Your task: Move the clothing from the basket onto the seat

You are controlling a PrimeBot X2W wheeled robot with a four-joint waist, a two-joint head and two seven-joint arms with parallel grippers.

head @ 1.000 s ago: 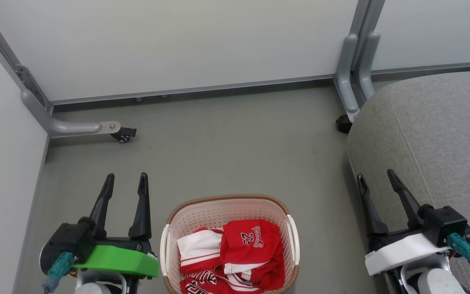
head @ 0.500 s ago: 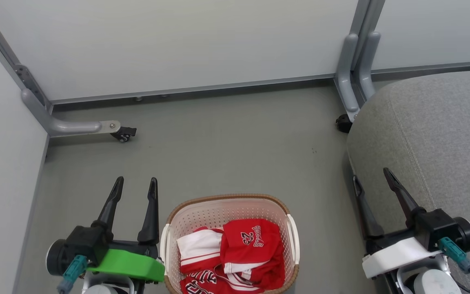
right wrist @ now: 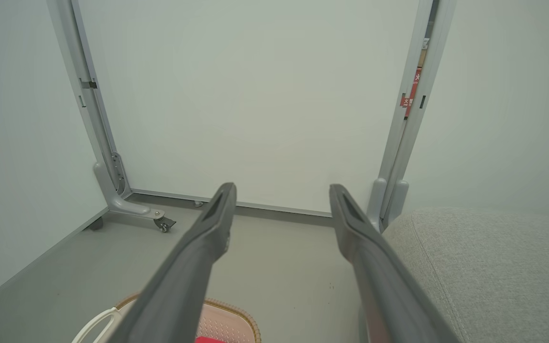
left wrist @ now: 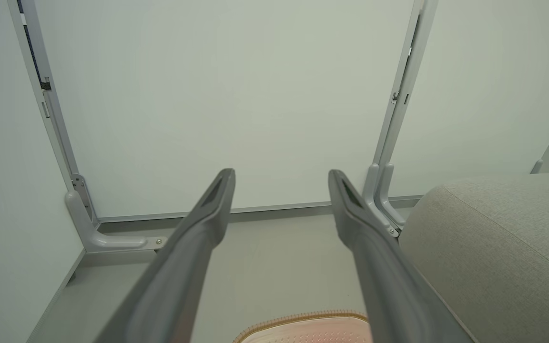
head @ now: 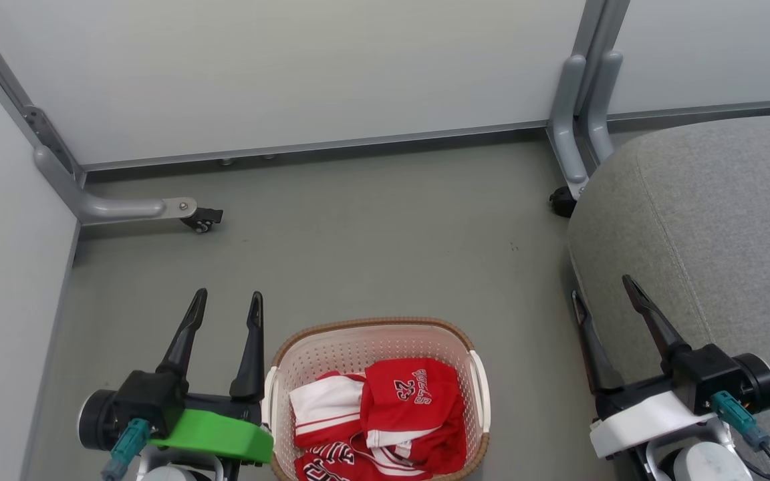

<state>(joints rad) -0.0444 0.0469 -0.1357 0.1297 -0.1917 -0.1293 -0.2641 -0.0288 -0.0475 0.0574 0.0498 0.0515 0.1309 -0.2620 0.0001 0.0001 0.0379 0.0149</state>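
The cream basket point(head: 305, 364) with a brown rim sits on the floor at the bottom middle of the head view. Red clothing point(head: 395, 414) with white trim lies piled inside it, one piece showing "23". The grey seat point(head: 712, 214) fills the right side. My left gripper point(head: 228, 300) hovers open just left of the basket, fingers pointing away. My right gripper point(head: 602, 287) is open at the seat's left edge, right of the basket. The left wrist view shows the basket rim point(left wrist: 303, 318) and seat point(left wrist: 498, 238); the right wrist view shows the basket point(right wrist: 227, 324) and seat point(right wrist: 484, 267).
Pale partition panels point(head: 278, 67) close off the back and left. Their grey feet with casters point(head: 201, 219) stand on the floor at the left, and a second foot point(head: 569, 120) stands by the seat's far corner. Bare grey floor point(head: 371, 234) lies beyond the basket.
My left gripper has shifted right and slightly down, closer to the basket. My right gripper has drifted a little left and its fingertips have edged upward. Basket and clothing are unmoved.
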